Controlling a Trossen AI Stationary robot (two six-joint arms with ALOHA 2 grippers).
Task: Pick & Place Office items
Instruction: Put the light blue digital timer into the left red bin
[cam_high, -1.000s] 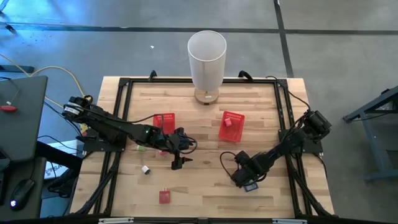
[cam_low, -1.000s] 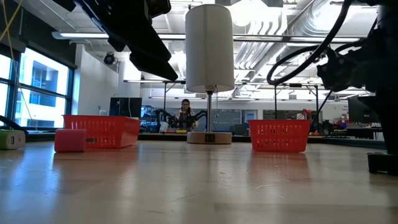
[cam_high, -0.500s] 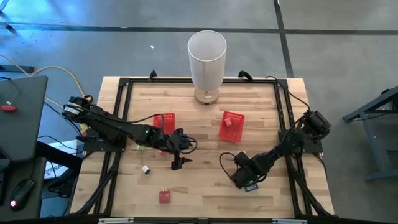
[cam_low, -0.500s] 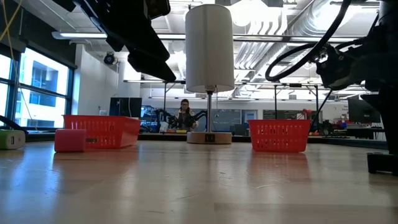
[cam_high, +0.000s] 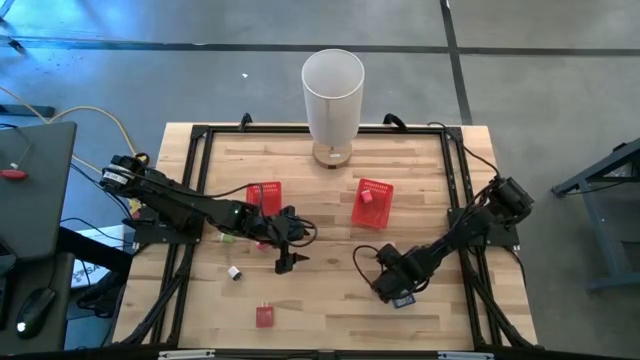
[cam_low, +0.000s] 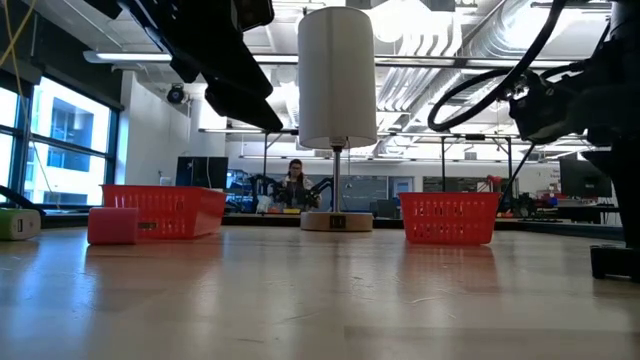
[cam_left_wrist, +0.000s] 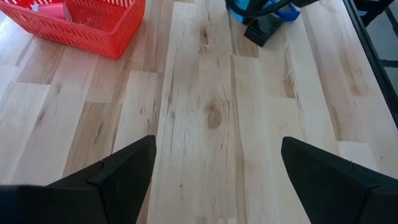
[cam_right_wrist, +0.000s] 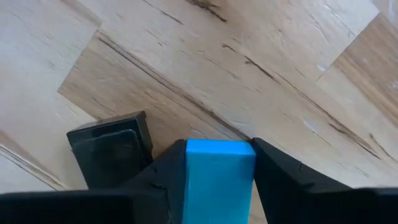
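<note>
Blue block (cam_right_wrist: 219, 171): clamped between the fingers of the right hand (cam_high: 398, 296), low over the tabletop (cam_high: 330, 300) near its right front. Black block (cam_right_wrist: 112, 148): on the wood just beside it. Left hand (cam_high: 284, 264): spread wide, empty, above mid-tabletop, front of the left red basket (cam_high: 264, 197).
</note>
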